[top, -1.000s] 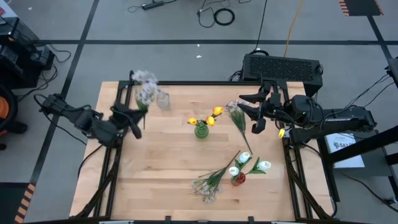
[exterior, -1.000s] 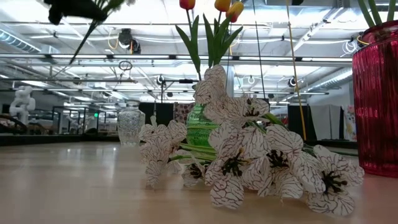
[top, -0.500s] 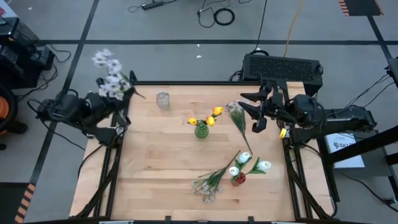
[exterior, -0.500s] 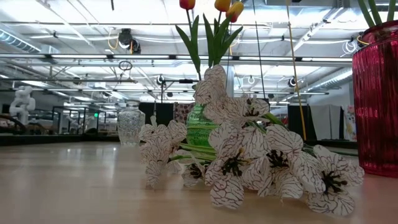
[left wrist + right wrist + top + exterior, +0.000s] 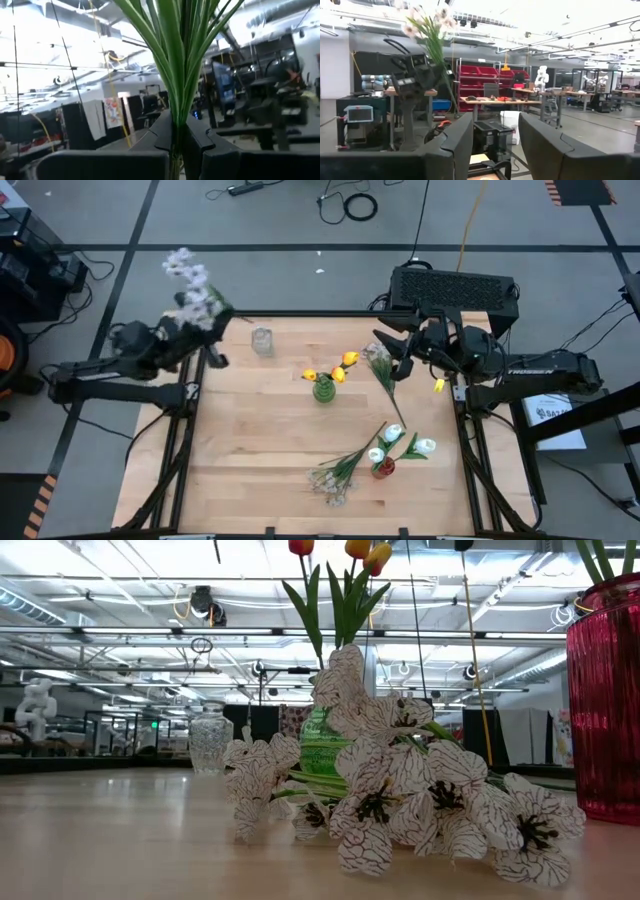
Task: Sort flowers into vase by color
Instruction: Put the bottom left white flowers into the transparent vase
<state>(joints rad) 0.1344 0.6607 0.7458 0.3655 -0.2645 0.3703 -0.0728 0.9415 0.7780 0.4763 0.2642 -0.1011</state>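
Bright overhead light — ceiling glare in low view; wrist views soft, blurred.

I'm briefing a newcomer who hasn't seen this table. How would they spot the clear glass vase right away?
Start at the wooden table and look along its far edge, toward the left arm's side. The clear glass vase stands there alone and empty, left of the green vase holding orange-yellow tulips. Unlike the green and red vase, it is colourless.
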